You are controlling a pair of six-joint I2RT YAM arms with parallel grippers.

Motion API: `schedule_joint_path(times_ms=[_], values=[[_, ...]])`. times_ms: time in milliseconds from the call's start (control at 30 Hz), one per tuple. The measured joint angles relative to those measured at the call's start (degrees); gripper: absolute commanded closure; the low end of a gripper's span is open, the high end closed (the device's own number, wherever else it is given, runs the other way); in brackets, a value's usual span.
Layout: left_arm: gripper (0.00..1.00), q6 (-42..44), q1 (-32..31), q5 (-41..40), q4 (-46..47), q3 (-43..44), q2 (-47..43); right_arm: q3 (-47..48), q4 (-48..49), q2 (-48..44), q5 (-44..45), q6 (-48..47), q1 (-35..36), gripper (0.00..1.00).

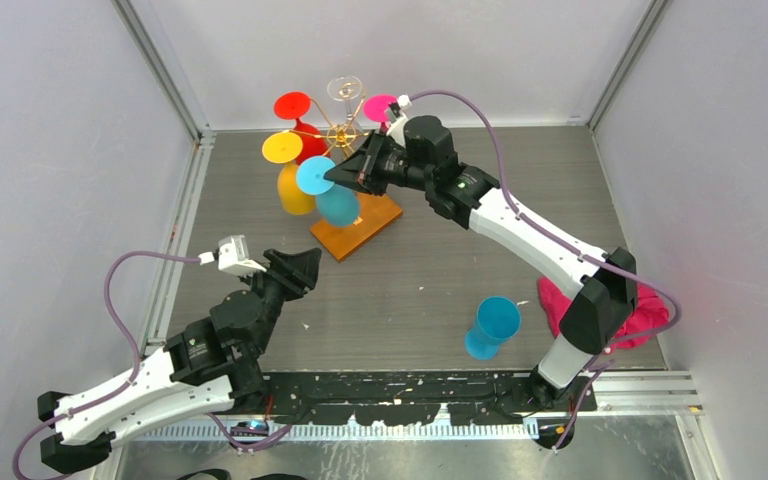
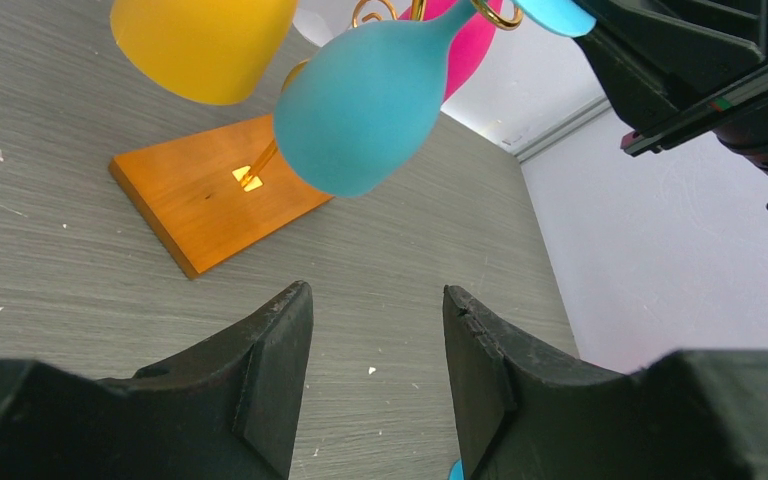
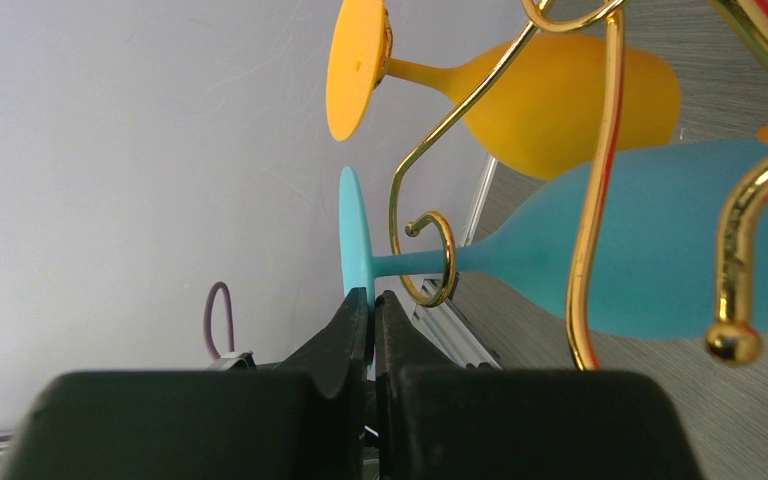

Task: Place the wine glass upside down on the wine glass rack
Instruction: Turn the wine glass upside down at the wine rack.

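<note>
**Top external view.** The wine glass rack (image 1: 343, 128) stands at the far middle of the tabletop (image 1: 410, 290) on its orange-brown base (image 1: 357, 228). The blue wine glass (image 1: 337, 205) hangs from it upside down, foot up and bowl down, on the near side above the base. A yellow glass (image 1: 295, 190), a red glass (image 1: 293, 105), a clear glass (image 1: 344, 88) and a pink glass (image 1: 380, 106) hang on the other arms. The right gripper (image 1: 332, 176) reaches in from the right, and its tip touches the foot of the wine glass. The left gripper (image 1: 305, 265) sits near the base, apart from it and from every glass. A second blue glass (image 1: 490, 322) rests on the tabletop at the near right, beside a pink cloth (image 1: 645, 310).

**Left wrist view.** The left gripper (image 2: 377, 295) is released: its jaws stand apart with only bare tabletop between them. Beyond it, the wine glass (image 2: 360, 110) hangs with its bowl over the base (image 2: 210, 195), and the yellow glass (image 2: 200, 45) is to its left.

**Right wrist view.** The right gripper (image 3: 371, 298) is clenched, jaws pressed together. The rim of the wine glass (image 3: 640, 240) foot meets the tips, but whether it is nipped between them cannot be told. The stem passes through a curled gold hook of the wine glass rack (image 3: 600, 200), and the yellow glass (image 3: 560, 100) hangs beyond.
</note>
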Motion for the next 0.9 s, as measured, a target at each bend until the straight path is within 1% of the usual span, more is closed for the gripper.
schedule_joint_path(times_ms=[133,167,267,400,600,733,900], values=[[0.48,-0.31,0.0,0.13,0.02,0.0,0.35,-0.7,-0.07,-1.25,0.74,-0.72,0.0,0.99],[0.48,-0.33,0.0,0.2,0.02,0.0,0.44,-0.87,0.0,-1.49,0.92,-0.96,0.0,0.97],[0.47,-0.35,0.0,0.24,0.02,0.0,0.52,-1.46,-0.09,-2.08,1.53,-1.46,0.0,0.87],[0.46,-0.33,0.0,0.24,0.0,0.0,0.57,-2.05,-0.2,-2.19,2.16,-2.27,-0.17,0.77],[0.46,-0.22,0.0,0.24,0.0,0.02,1.68,-4.79,0.55,-2.82,2.82,-3.28,-0.81,0.7],[0.46,-0.02,0.0,0.26,0.0,0.02,3.15,-6.19,1.36,-3.96,2.86,-3.82,-1.2,0.61],[0.45,0.68,0.0,0.31,-0.02,0.79,4.46,-8.02,1.73,-4.7,3.3,-4.28,-2.19,0.54]])
